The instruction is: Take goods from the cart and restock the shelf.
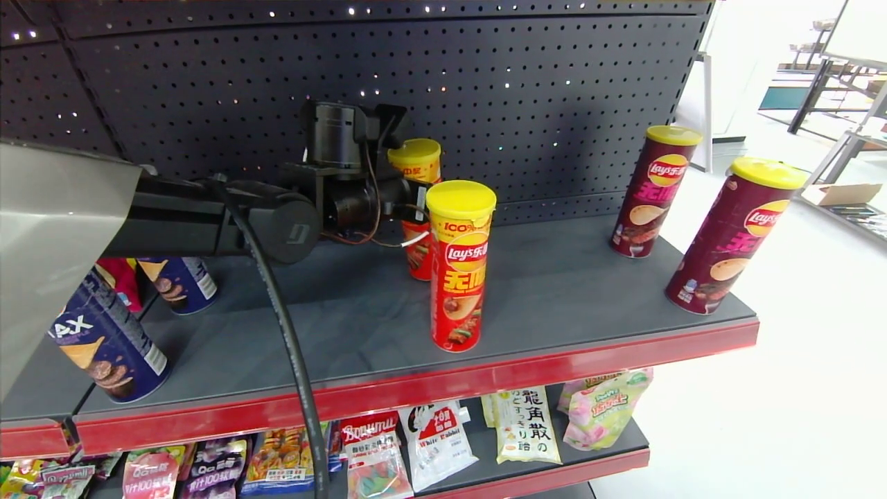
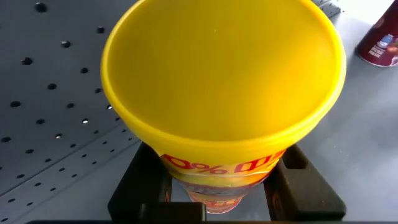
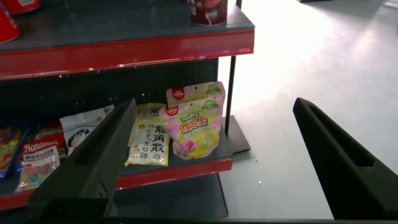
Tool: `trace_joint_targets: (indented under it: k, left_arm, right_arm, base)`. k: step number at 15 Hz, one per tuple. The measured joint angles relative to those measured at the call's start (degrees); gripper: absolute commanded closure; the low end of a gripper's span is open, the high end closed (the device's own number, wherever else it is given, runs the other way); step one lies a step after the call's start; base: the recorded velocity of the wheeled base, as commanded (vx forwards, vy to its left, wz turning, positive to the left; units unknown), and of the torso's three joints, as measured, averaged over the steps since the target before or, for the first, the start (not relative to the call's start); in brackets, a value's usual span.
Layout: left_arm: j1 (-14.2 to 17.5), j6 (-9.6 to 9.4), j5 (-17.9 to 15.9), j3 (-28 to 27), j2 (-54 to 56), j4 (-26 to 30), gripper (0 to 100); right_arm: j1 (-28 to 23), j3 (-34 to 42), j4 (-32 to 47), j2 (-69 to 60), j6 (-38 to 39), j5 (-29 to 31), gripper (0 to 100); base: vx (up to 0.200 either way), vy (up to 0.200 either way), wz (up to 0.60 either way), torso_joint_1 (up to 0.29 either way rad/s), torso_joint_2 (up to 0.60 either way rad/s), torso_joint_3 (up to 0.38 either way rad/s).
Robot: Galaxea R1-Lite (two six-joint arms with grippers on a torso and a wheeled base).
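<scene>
Placing step: the left gripper (image 2: 225, 190) is clamped on a red, yellow-lidded chip can (image 1: 416, 163), upright at the back of the upper shelf (image 1: 554, 291) behind 1 matching can (image 1: 461, 267); next, probably letting go and backing out without nudging either, while the right gripper (image 3: 214, 107) hangs spread apart.

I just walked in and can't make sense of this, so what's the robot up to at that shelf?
It is restocking chip cans. The left gripper has its jaws shut on a red can with a yellow lid, held upright near the back of the upper shelf, just behind a second red can. Two purple cans stand farther right. The right gripper hangs lower, jaws open and empty, facing the snack bags on the shelf below.
</scene>
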State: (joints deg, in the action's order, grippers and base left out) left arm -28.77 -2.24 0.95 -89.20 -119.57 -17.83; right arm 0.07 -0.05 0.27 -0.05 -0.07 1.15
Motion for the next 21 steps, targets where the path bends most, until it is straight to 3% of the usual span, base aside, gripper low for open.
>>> trace_joint_targets:
  k: [4, 10, 13, 21]
  left_arm:
    - [0.0, -1.78, 1.8, -0.5, -0.1, 0.0, 100]
    - [-0.4, -1.06, 3.5, -0.8, -0.1, 0.1, 100]
    - [-0.9, 0.59, 3.6, -0.8, -0.1, 0.1, 100]
    - [-1.0, 0.46, 4.3, -0.7, 0.0, 1.9, 100]
  right_arm:
    - [0.0, 0.0, 0.0, 0.0, 0.0, 0.0, 0]
    - [0.0, 0.0, 0.0, 0.0, 0.0, 0.0, 0]
    - [0.0, 0.0, 0.0, 0.0, 0.0, 0.0, 0]
    - [0.0, 0.0, 0.0, 0.0, 0.0, 0.0, 0]
  base:
    - [0.000, 0.000, 0.00, 0.000, 0.00, 0.000]
    - [0.000, 0.000, 0.00, 0.000, 0.00, 0.000]
    - [0.000, 0.000, 0.00, 0.000, 0.00, 0.000]
    - [0.000, 0.000, 0.00, 0.000, 0.00, 0.000]
